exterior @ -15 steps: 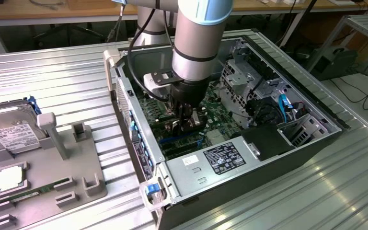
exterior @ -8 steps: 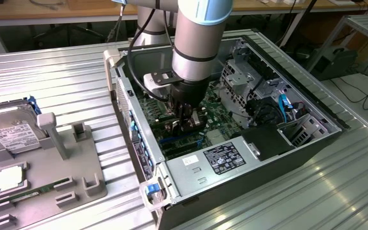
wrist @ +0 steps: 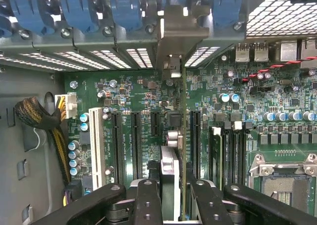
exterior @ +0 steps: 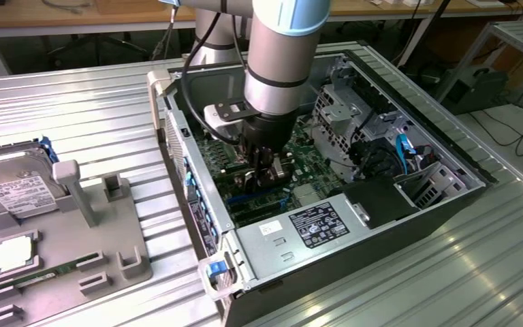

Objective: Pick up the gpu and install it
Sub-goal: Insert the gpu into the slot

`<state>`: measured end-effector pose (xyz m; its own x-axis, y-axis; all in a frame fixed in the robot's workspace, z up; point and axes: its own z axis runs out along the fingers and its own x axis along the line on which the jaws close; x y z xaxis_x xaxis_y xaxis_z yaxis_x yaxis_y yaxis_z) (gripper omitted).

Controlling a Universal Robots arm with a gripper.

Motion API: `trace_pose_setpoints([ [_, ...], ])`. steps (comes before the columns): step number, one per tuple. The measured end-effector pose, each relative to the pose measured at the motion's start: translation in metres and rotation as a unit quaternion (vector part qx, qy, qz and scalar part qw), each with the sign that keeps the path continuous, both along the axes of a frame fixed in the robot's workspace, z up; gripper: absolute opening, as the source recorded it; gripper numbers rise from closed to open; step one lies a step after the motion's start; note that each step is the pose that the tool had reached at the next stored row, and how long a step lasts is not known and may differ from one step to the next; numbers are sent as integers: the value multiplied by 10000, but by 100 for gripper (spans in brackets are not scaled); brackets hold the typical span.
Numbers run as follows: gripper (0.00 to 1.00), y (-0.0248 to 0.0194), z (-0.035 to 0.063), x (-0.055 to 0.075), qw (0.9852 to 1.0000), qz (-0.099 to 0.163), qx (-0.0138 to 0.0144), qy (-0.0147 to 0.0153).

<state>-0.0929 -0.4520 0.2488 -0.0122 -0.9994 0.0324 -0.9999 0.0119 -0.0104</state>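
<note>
Dark gpu (wrist: 171,158) stands edge-on, clamped inside gripper (wrist: 173,193).

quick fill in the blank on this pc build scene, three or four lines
1. The gripper is closed on the thin ___, held edge-on over the motherboard.
2. The motherboard's board is ___ in colour.
3. On the grey holder at the exterior view's left, the silver box with a white label is the ___.
4. The computer case lies with its side ___.

Missing words: gpu; green; hard drive; open.
</note>
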Motion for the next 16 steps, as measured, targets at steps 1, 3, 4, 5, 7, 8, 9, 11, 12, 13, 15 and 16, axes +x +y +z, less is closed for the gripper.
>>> trace_pose_setpoints([
  [1, 28, 0, 0, 0, 10000, 11, 0, 0],
  [3, 28, 4, 1, 0, 10000, 18, -1, 0],
  [4, 28, 9, 1, 0, 10000, 29, -1, 0],
  [5, 28, 16, 0, 0, 10000, 52, -1, 0],
  [7, 28, 30, -4, 0, 9999, 110, 0, 0],
  [8, 28, 36, -5, 0, 9999, 134, -1, 0],
  [9, 28, 38, -6, 0, 9999, 151, 0, 0],
  [11, 28, 38, -6, -1, 9999, 152, 0, 0],
  [12, 28, 38, -6, -7, 9999, 151, 0, 0],
  [13, 28, 35, -6, -16, 9999, 151, -1, 0],
  [15, 28, 36, -10, -27, 9999, 151, 0, -1],
  [16, 28, 35, -11, -28, 9999, 152, -1, 0],
])
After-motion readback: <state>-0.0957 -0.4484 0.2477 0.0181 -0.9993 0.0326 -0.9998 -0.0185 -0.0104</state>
